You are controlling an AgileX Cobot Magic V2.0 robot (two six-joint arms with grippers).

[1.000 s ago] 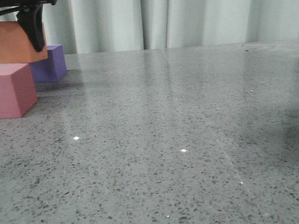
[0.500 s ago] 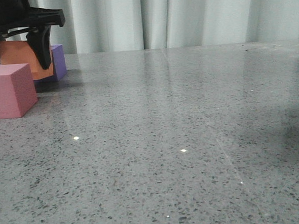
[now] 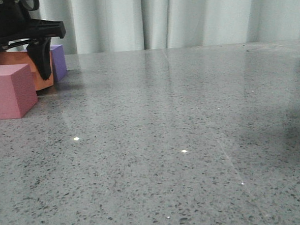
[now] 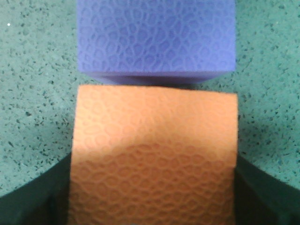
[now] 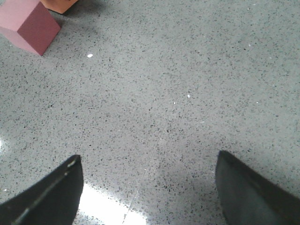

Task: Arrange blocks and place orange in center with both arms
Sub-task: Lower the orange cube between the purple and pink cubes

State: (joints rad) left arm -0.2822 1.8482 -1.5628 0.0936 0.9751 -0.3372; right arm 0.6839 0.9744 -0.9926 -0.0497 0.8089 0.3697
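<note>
Front view: the orange cube (image 3: 22, 67) is gripped by the left gripper (image 3: 16, 54), between the pink-red cube (image 3: 7, 90) and purple cube (image 3: 58, 59), low at the tabletop (image 3: 182, 141). The right gripper (image 5: 149, 187) fingers are spread apart.

Grey speckled stone-look bench (image 3: 192, 140) fills most of the front view, polished, glossy. Pale grey-white curtain (image 3: 185, 16) hangs in vertical folds directly behind the bench's far edge, spanning the full width. Curtain folds reflect faintly on the bench just in front of it. Small bright light specks (image 3: 184, 151) sit on the bench nearer the camera. Soft dark shadow patch on the bench's right side. Even, diffuse lighting.
</note>
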